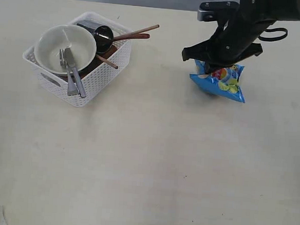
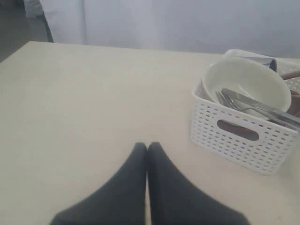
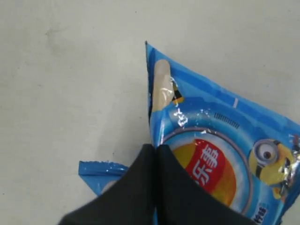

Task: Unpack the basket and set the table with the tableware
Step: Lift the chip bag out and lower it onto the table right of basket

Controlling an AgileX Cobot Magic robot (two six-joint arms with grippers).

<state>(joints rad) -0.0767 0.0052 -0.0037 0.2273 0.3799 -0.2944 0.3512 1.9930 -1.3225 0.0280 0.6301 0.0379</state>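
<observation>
Basket: white perforated plastic, 10 o'clock on table; cream round bowl, steel cutlery, cup, wooden spoon inside.
Right gripper: clamped on glossy blue chip bag, 2 o'clock.
Left gripper: fingers together.

In the upper right of the exterior view, the right arm is showing as glossy black, angular housings stacked one on another. A silver-grey metal block is sitting at its upper left edge, and a thin black cable is looping out on its right side. Low down, the housing is spreading into a black, wing-shaped bracket.

At the bottom centre of the right wrist view, the right gripper is appearing as two matte black fingers, broad at the frame's edge and tapering to blunt tips. At the bottom centre of the left wrist view, the left gripper is showing the same charcoal, tapering shape, slightly blurred.
</observation>
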